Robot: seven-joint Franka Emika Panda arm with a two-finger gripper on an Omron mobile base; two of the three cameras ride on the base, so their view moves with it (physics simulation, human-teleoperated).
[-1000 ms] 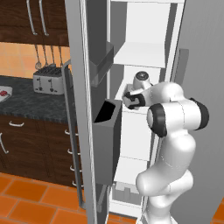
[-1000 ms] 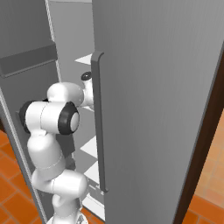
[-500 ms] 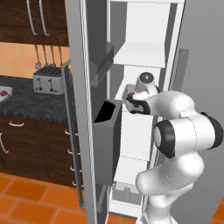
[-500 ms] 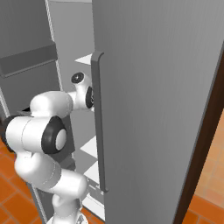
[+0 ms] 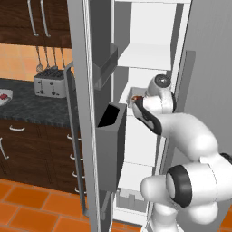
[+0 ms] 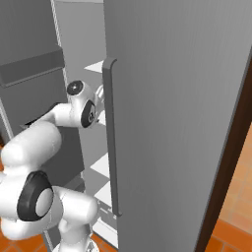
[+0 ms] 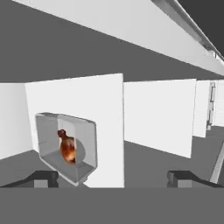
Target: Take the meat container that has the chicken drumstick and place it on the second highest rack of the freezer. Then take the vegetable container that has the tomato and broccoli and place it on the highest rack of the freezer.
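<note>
Tool (image 7: 113,178) tips stand wide apart, holding nothing, just in front of the freezer (image 5: 149,54) shelves. Just beyond the left tip, a grey meat container (image 7: 65,146) sits on a white shelf (image 7: 144,153), the chicken drumstick (image 7: 66,148) inside it.

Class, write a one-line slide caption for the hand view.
Open gripper facing the meat container with the drumstick on a freezer shelf.

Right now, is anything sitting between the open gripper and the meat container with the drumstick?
No. In the hand view only bare white shelf lies between the open gripper and the meat container holding the chicken drumstick.
</note>
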